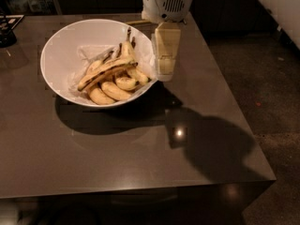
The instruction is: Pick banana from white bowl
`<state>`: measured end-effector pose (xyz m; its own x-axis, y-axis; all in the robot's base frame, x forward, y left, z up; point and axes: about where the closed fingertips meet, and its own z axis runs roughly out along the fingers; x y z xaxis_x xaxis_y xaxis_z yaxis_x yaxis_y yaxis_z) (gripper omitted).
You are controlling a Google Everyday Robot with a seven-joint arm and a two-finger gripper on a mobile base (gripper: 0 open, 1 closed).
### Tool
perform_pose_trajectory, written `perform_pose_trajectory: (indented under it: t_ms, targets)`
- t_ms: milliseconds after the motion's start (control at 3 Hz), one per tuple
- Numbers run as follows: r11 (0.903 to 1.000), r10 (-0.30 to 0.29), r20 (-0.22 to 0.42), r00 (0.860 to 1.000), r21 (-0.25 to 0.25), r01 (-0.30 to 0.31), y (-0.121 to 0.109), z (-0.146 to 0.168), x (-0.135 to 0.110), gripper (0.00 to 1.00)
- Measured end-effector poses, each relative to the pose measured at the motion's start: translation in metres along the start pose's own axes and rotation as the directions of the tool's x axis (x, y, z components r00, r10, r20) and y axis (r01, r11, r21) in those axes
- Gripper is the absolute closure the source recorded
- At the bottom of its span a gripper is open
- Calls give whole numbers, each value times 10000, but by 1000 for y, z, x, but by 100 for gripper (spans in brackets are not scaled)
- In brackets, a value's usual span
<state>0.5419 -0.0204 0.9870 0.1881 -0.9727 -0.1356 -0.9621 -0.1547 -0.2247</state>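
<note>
Hand (165,73) at white bowl (60,51) (rim-side)

Seemingly a dim kitchen: a dark counter (117,158) holds a white bowl (61,46) of bananas (112,70), pincer (165,73) beside its rim.

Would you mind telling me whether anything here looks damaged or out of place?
The bananas in the white bowl have blackened streaks on their peels. Otherwise nothing stands out; the hand hangs by the bowl's right rim.

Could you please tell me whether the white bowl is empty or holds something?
Not empty: several bananas lie on crinkled paper inside the white bowl. The gripper hangs by its rim, on the view's right.
</note>
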Motion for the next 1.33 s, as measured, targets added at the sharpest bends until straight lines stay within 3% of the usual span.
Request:
perform_pose_trajectory:
  t_ms: [667,1333]
  targets:
    - [9996,-48,352,9994,291,38,-17,7,-17,0]
    - [9984,-5,732,9973,-571,47,-58,56,-64,5]
